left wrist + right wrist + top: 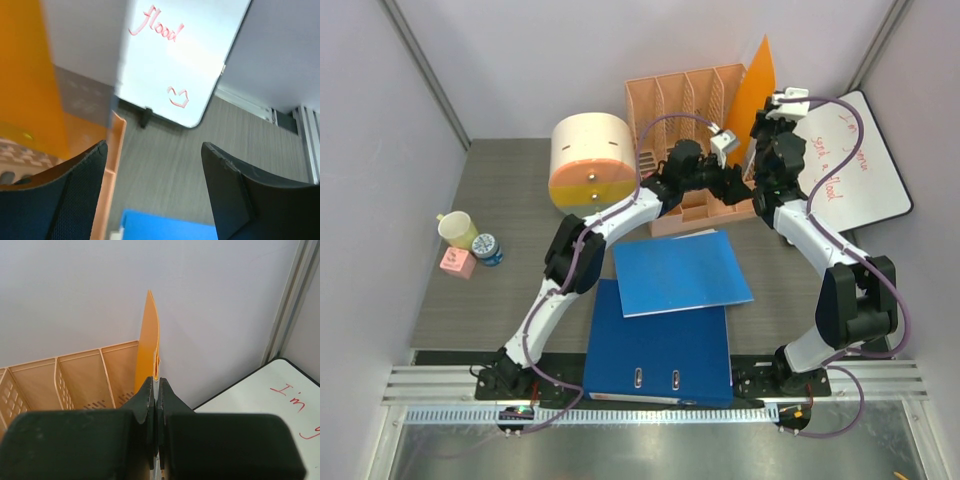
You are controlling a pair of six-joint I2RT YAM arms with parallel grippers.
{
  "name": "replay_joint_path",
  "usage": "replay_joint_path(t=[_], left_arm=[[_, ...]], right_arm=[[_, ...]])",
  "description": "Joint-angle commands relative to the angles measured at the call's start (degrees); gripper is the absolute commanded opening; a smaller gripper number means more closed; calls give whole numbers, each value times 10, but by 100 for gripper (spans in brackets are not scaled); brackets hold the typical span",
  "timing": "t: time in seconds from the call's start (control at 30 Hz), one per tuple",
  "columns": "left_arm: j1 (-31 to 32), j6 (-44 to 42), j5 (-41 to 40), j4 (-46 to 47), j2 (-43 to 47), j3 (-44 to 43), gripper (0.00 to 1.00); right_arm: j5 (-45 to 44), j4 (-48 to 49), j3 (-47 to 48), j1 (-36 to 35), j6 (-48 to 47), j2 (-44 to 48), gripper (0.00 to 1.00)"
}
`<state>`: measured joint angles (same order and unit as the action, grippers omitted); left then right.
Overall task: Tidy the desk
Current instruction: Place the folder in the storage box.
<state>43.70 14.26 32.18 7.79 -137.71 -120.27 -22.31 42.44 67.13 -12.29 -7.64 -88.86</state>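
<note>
My right claw (155,390) pinches the orange folder (149,335) upright, seemingly bound for the file rack (80,375) at the far edge of the desk (510,190); my left claw (155,195) gapes empty.

The left arm (620,215) hides the front of the peach file rack (685,100). At the left of the left wrist view, the orange folder (25,75) is blurred and cut by the edge.
</note>
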Motion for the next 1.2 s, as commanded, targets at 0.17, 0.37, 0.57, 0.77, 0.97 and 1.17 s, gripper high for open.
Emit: replay_joint_path(t=[0.17,0.37,0.57,0.77,0.97,1.17], left_arm=[[-24,77,33,85,-95,-127,73],[-21,149,94,138,-41,-40,65],[-20,148,121,199,42,92,57],[-16,153,162,189,58,116,55],[-3,153,158,174,32,72,56],[-2,145,119,129,-63,-71,52]], right_arm=[[9,-9,6,-1,-14,23,1],[10,-6,5,0,-18,26,1],[8,-2,5,-1,-17,19,1],[7,-3,6,-1,-17,19,1],[6,1,1,1,-20,23,1],[5,1,-5,0,-17,28,1]])
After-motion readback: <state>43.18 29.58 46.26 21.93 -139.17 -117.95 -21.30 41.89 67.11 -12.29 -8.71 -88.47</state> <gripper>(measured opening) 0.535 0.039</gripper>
